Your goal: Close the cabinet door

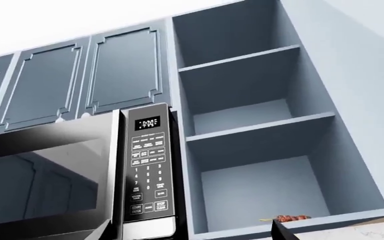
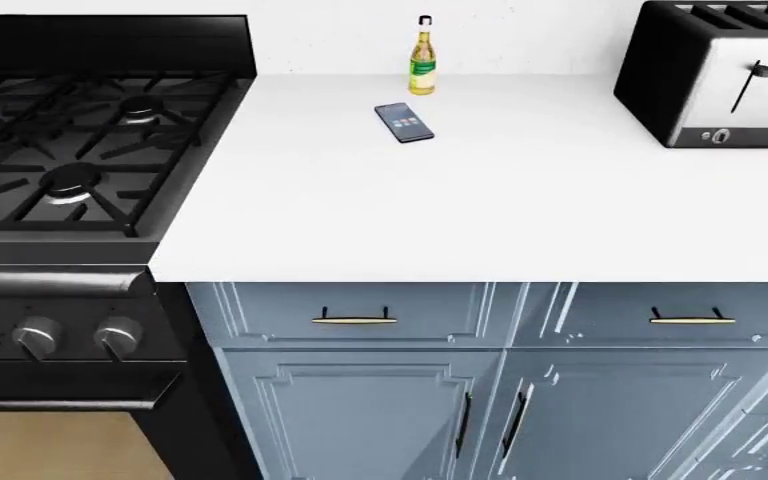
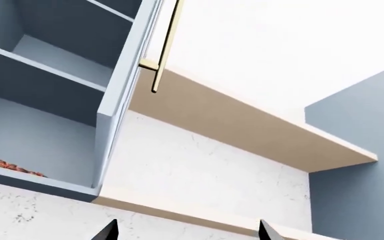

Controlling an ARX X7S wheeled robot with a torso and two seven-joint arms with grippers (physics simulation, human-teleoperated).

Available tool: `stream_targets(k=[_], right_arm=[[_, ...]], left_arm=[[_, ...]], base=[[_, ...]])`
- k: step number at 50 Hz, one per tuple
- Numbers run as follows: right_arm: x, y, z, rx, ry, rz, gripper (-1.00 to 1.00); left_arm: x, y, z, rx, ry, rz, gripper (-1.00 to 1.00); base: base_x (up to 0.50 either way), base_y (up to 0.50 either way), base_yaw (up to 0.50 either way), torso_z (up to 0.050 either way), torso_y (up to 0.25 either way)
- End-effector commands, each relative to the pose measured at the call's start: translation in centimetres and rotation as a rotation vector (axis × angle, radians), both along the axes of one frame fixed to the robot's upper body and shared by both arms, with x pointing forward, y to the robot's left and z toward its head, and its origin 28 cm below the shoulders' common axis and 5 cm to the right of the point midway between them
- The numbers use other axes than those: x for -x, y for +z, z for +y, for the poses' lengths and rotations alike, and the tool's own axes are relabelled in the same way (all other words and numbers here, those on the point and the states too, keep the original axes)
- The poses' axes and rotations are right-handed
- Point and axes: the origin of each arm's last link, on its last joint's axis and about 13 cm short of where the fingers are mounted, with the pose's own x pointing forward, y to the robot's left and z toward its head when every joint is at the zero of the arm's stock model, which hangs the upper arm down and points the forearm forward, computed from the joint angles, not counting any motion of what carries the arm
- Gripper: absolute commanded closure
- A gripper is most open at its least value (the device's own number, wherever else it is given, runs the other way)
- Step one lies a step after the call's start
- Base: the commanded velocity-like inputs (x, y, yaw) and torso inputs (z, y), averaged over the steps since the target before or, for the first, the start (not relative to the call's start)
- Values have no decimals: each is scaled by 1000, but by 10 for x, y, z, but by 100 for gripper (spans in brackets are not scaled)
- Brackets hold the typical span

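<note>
Cabinet (image 1: 259, 130) open, reddish item (image 1: 291, 218) on its bottom shelf.

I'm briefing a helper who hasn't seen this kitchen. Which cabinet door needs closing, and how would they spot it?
Find the microwave mounted under the blue upper cabinets. Right beside it is an open cabinet with bare shelves and something small and reddish on its lowest one. Its door is swung out edge-on with a long brass handle, whereas the neighbouring panelled doors are shut.

Only the two claws' fingertips (image 3: 109, 231) show.
</note>
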Motion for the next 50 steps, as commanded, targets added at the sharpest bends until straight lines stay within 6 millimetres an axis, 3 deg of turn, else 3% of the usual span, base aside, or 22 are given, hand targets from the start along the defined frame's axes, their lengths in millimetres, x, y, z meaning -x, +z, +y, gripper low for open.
stream_targets(k=[1, 14, 50], right_arm=[[4, 3, 0, 4, -4, -7, -100], [6, 3, 1, 8, 15, -13, -100], [5, 1, 2, 10, 24, -26, -100]], left_arm=[[4, 3, 1, -3, 7, -15, -100], [3, 2, 1, -2, 4, -16, -100], [3, 2, 2, -2, 4, -20, -100]], base=[[0, 0, 0, 0, 0], [46, 0, 0, 0, 0], [493, 0, 0, 0, 0]])
